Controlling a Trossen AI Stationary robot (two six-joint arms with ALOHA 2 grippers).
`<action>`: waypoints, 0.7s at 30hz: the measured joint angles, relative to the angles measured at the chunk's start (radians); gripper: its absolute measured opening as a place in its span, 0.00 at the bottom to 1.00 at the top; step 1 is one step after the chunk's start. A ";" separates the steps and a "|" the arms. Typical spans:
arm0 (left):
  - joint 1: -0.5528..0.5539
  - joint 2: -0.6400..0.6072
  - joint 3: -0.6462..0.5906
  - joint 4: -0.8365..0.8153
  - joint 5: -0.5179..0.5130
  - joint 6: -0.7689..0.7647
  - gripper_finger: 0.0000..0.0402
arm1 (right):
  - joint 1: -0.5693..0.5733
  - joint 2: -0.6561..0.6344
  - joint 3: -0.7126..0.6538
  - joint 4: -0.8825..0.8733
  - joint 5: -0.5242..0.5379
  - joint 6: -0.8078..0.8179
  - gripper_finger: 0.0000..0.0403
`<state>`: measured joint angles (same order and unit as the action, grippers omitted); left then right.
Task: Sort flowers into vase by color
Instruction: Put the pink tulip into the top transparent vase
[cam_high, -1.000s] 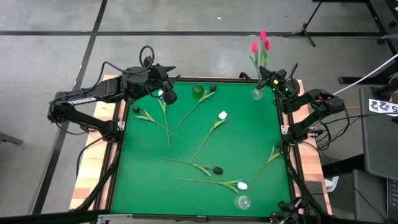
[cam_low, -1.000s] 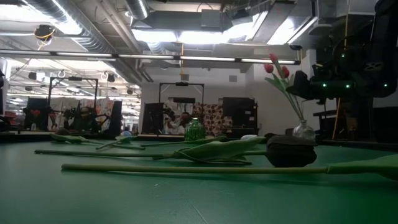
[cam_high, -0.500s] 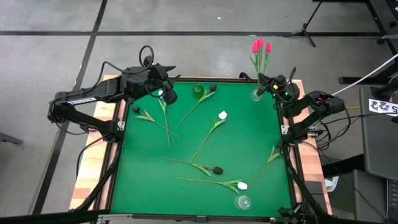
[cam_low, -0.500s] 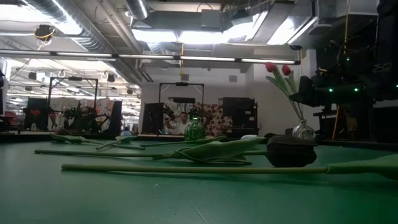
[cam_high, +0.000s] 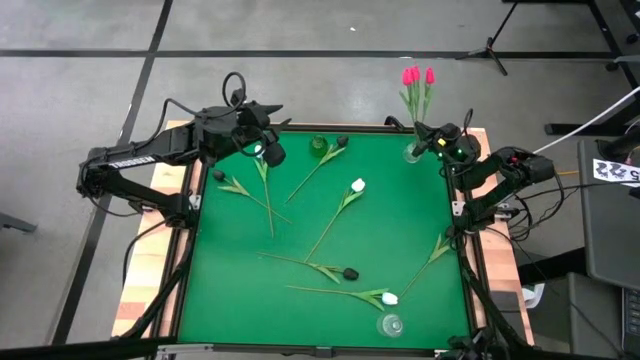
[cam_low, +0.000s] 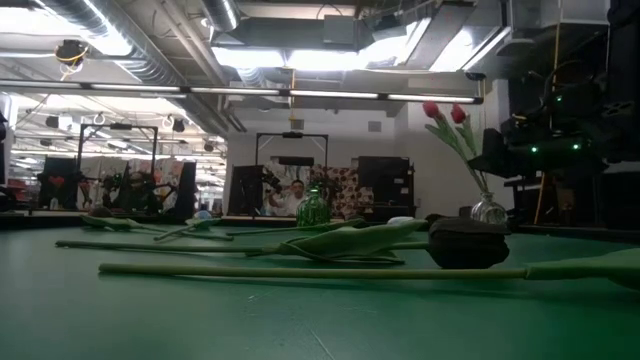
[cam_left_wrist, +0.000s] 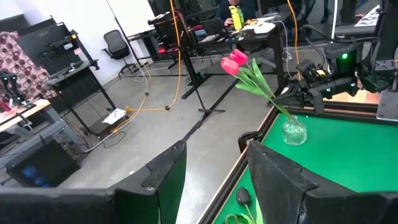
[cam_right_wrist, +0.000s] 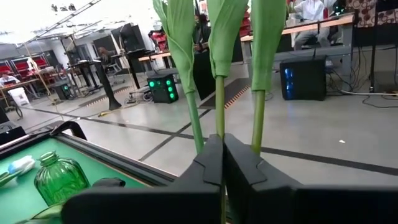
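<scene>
Jaws, right gripper (cam_high: 432, 136): clenched on the middle stem of three red-pink tulips (cam_high: 416, 77), which stand in the clear vase (cam_high: 413, 152) at the far right corner of the green table (cam_high: 300, 220). Right wrist view confirms the fingers pressed together around one stem, with a stem on either side.

Jaws, left gripper (cam_high: 268, 153): released, fingers well apart in the left wrist view, nothing between them; waiting over the far left part of the table.

Flowers left to sort, all lying flat on the green:
- white tulip (cam_high: 357, 185), mid-table
- white tulip (cam_high: 391, 298), near edge, beside a second clear vase (cam_high: 390, 324)
- black tulip (cam_high: 350, 272), near centre
- black tulip (cam_high: 342, 141), far edge, next to the green vase (cam_high: 318, 144)
- black tulip (cam_high: 218, 176), left side
- further stems by the left gripper and along the right edge; head colours not clear to me.

Risks, as I judge them: 
- pulling away while clenched could lift the stem out or tip the light vase, which sits close to the table's corner
- the tall, leaning heads may shift the bunch on release
- neighbouring stems crowd the fingers and could be dragged.

Obstacles: crossing stems mid-table; the green vase stands close to one black head.
</scene>
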<state>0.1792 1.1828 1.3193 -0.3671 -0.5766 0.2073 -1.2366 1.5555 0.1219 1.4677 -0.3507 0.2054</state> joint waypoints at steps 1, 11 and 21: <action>0.000 0.000 0.000 0.001 0.000 0.000 0.42 | 0.000 0.000 0.000 0.000 0.003 0.000 0.02; 0.000 0.000 0.000 0.006 0.000 -0.003 0.42 | 0.000 0.000 0.000 0.003 0.019 -0.001 0.26; 0.000 0.000 0.000 0.006 0.000 -0.003 0.42 | 0.000 -0.013 0.000 0.099 0.027 0.023 0.41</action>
<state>0.1791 1.1828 1.3193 -0.3614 -0.5769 0.2047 -1.2366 1.5427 0.1219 1.5667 -0.3238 0.2280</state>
